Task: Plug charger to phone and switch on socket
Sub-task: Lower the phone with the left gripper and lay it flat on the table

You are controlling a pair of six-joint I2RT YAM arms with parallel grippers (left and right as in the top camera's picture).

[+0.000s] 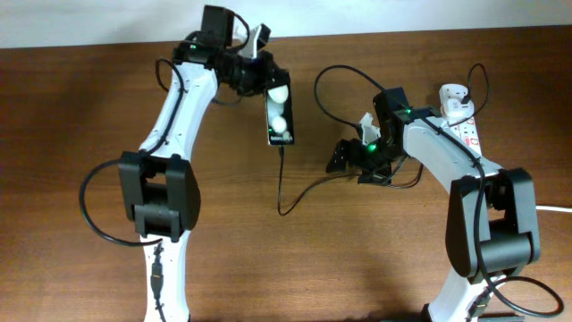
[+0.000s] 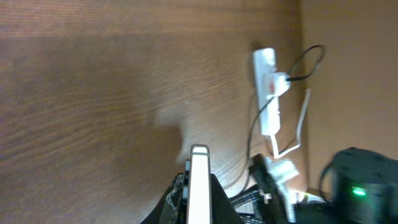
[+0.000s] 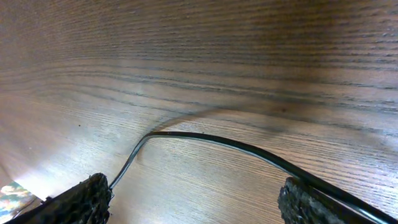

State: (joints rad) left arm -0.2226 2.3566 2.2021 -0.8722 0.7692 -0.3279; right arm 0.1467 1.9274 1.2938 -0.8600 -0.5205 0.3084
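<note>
The black phone (image 1: 280, 116), with two white round spots, is held up above the table and shows edge-on in the left wrist view (image 2: 199, 171). My left gripper (image 1: 271, 80) is shut on its far end (image 2: 199, 202). The thin black charger cable (image 1: 280, 183) meets the phone's near end, loops on the table and runs right to the white adapter (image 1: 458, 107), which sits in the white socket strip (image 1: 468, 130). My right gripper (image 1: 347, 159) is open and low over the table, and the cable (image 3: 211, 140) crosses between its fingers (image 3: 196, 193).
In the left wrist view the socket strip (image 2: 267, 93) with the adapter (image 2: 278, 84) lies far off, and its thick white cord (image 2: 301, 127) trails toward the right arm. The table's far edge runs behind both arms.
</note>
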